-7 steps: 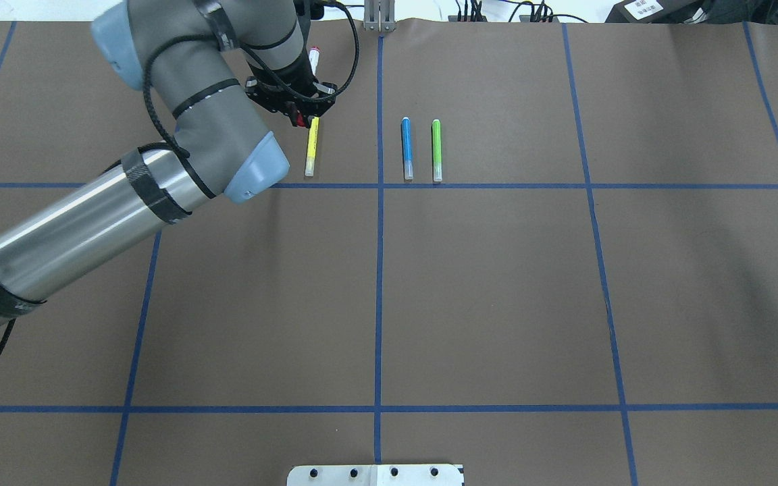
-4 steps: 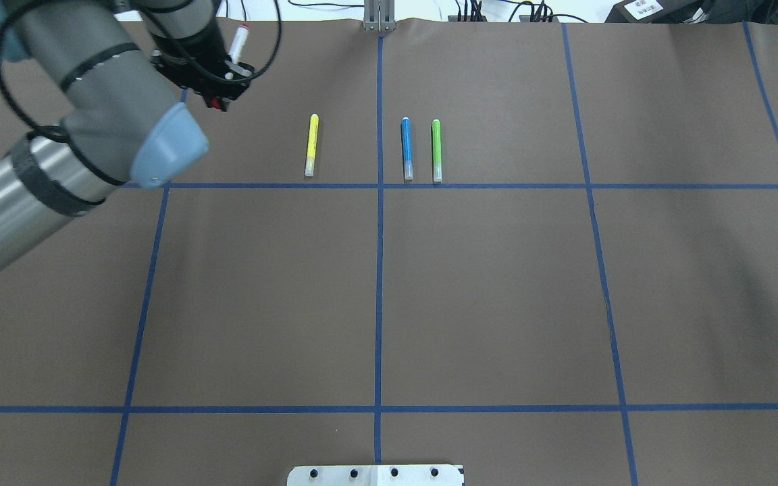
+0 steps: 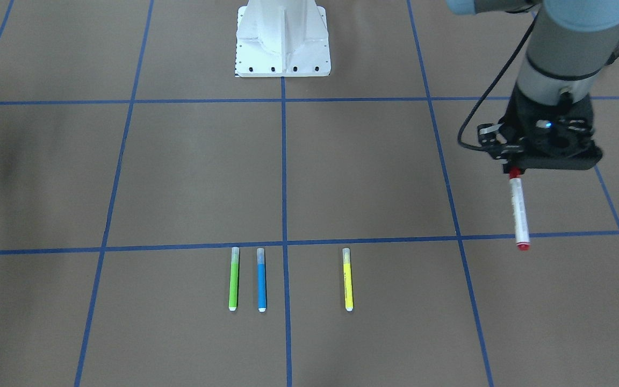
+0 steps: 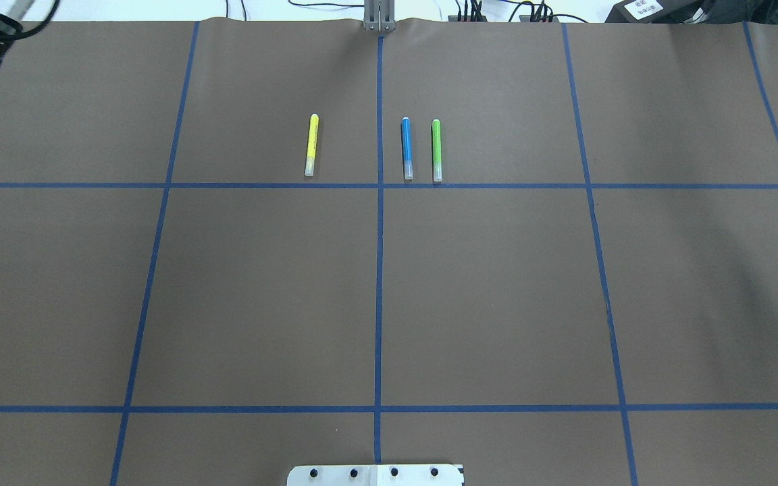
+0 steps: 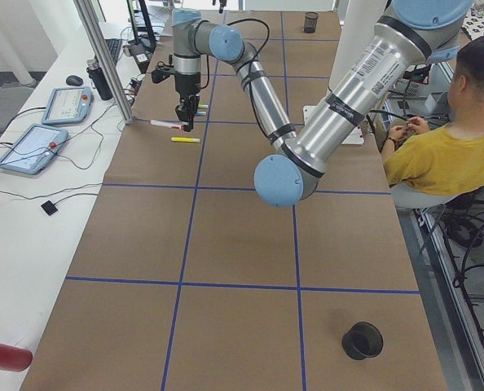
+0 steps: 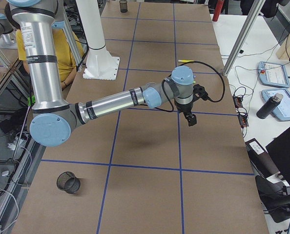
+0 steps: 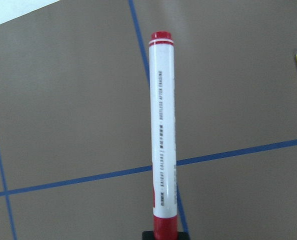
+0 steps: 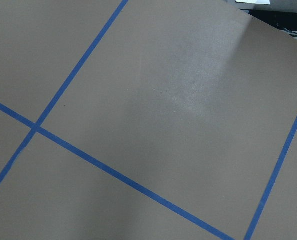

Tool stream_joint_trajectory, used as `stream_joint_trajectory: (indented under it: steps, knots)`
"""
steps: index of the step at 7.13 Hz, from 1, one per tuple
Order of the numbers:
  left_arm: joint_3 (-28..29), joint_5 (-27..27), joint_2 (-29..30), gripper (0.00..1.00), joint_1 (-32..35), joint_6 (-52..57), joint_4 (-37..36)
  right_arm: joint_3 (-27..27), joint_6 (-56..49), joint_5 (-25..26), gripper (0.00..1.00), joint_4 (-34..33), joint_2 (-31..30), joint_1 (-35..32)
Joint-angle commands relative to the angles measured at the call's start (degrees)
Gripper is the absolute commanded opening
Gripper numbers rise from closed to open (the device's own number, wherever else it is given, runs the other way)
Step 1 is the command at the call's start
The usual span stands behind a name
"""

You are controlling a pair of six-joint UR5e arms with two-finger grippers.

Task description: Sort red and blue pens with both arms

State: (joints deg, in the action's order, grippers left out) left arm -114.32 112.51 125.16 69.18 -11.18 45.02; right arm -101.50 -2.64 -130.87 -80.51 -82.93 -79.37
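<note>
Now: left gripper [image 3: 515, 169], right side of the front-facing frame, is clamped on one red end of the red pen [image 3: 518, 212]. The white barrel sticks out toward the frame's bottom, its far red tip just past a blue tape line [image 3: 573, 234]. Blue pen [image 3: 261, 279] lies flat at lower centre, just beside the green pen [image 3: 233, 279]; the yellow pen [image 3: 347, 279] lies apart, further right. Right gripper [image 6: 191, 118] hangs over the table [image 6: 208, 146]; how far open, cannot tell.
</note>
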Motion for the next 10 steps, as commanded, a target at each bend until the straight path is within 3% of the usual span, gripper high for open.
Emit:
stream_joint_trajectory:
  steps: [1,2,4,6,8,10]
  knots:
    - [-5.5,0.5,-10.3,0.0,7.2,6.2,-2.1,0.0,0.0,0.0,1.0,0.0,0.0,0.0]
    - [-8.4,1.0,-15.5,0.0,12.4,13.1,-2.3,0.0,0.0,0.0,1.0,0.0,0.0,0.0]
    - [-9.3,10.0,-28.2,0.0,24.4,22.4,-1.3,0.0,0.0,0.0,1.0,0.0,0.0,0.0]
    - [-11.1,11.3,-39.6,0.0,34.8,23.7,0.4,0.0,0.0,0.0,1.0,0.0,0.0,0.0]
    - [-10.1,18.2,-51.4,0.0,45.3,24.4,0.9,0.1,0.0,0.0,1.0,0.0,0.0,0.0]
    - [-9.9,18.4,-60.3,0.0,59.4,30.3,0.5,0.2,0.1,0.0,1.0,0.0,-0.1,0.0]
